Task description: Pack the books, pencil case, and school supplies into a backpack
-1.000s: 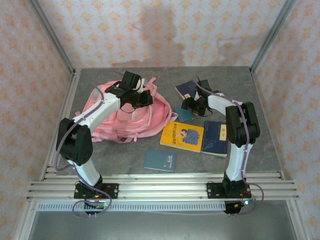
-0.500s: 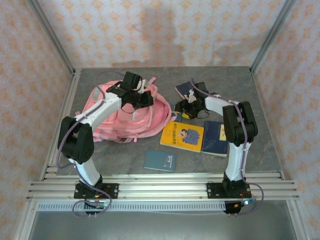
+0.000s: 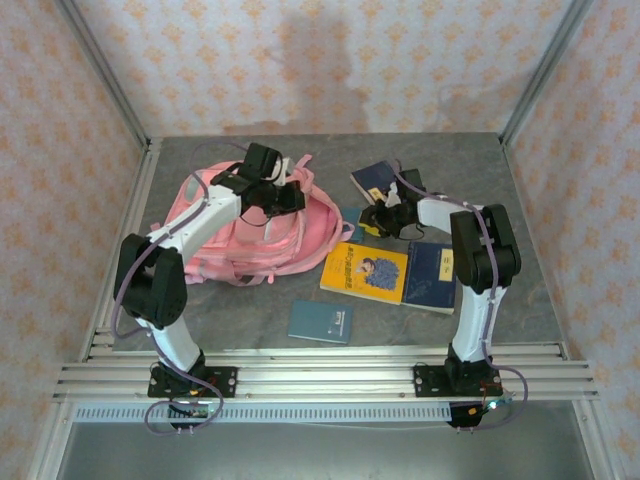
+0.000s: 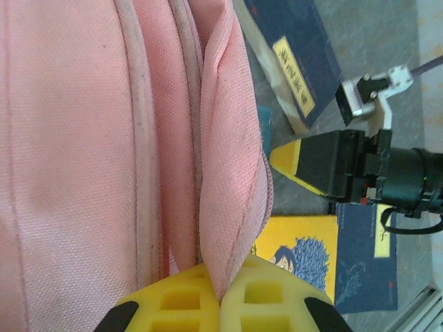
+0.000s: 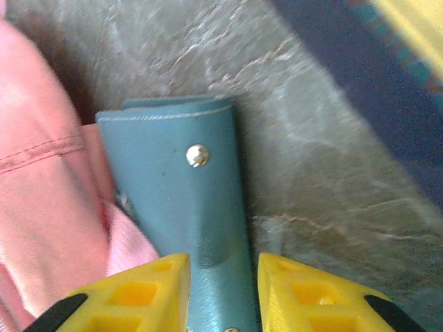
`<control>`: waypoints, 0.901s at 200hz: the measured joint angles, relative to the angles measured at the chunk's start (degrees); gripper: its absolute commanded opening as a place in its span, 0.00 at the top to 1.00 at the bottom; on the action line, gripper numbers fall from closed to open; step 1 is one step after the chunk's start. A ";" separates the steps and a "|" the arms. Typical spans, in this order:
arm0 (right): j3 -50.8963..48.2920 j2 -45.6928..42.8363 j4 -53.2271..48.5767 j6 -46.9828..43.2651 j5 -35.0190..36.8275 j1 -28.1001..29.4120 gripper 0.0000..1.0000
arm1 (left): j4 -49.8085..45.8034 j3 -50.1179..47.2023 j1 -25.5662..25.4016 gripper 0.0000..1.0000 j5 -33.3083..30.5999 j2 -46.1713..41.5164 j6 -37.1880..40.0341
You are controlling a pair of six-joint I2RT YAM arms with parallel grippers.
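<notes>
The pink backpack (image 3: 250, 235) lies on the left half of the grey worktop (image 3: 200, 310), its straps trailing toward the back edge. The left pincer (image 4: 221, 297) is shut tight on a fold of the backpack's pink fabric beside a zip seam, the cloth pinched between its two yellow fingertips.

Just right of the backpack, the right pincer (image 5: 221, 290) reaches down over a teal notebook (image 5: 180, 180). Its yellow fingers (image 5: 138, 294) stand one at each long edge but are still part open, so the pincer is not yet closed on the notebook. The cover shows between them. The notebook has pale stitching along its end and a small metal snap stud. Its left edge touches the pink fabric.

A yellow book (image 3: 365, 272) with a blue cartoon figure on its cover lies in front of that pincer. A near navy book (image 3: 432, 275) lies touching its right side. In the left wrist view this book shows a narrow yellow label, with print too small to read. A far navy book (image 3: 375, 180) lies toward the back, behind the right pincer. It carries a yellow label with dark characters, which are blurred and cannot be read. A second teal notebook (image 3: 322, 321) lies alone near the front rail, with a faint pale mark on its cover that cannot be made out.
</notes>
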 measured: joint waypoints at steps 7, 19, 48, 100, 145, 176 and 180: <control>0.66 0.00 -0.70 -0.07 1.16 0.00 0.65 | 0.72 -0.83 0.74 1.00 0.02 -0.90 -0.42; 2.12 0.02 -1.92 -0.31 2.89 0.00 0.61 | 1.68 -1.60 2.10 1.00 0.00 -2.34 -0.92; 6.32 0.74 -4.39 -1.46 4.87 0.15 0.54 | 3.54 -1.77 4.44 1.00 -0.02 -3.43 -2.58; 11.82 6.25 -8.55 -4.35 5.97 3.23 0.52 | 3.93 -1.75 5.01 1.00 0.04 -2.67 -3.45; 11.52 6.58 -6.27 -2.89 3.30 4.07 0.48 | 4.15 -1.75 5.01 1.00 0.70 0.76 -3.67; 6.80 5.40 1.75 3.32 -1.70 3.69 0.45 | 3.85 -1.62 4.83 1.00 0.61 2.32 -3.61; 6.08 5.35 2.91 4.00 -2.47 3.78 0.45 | 3.69 -1.55 4.72 1.00 0.52 2.47 -3.54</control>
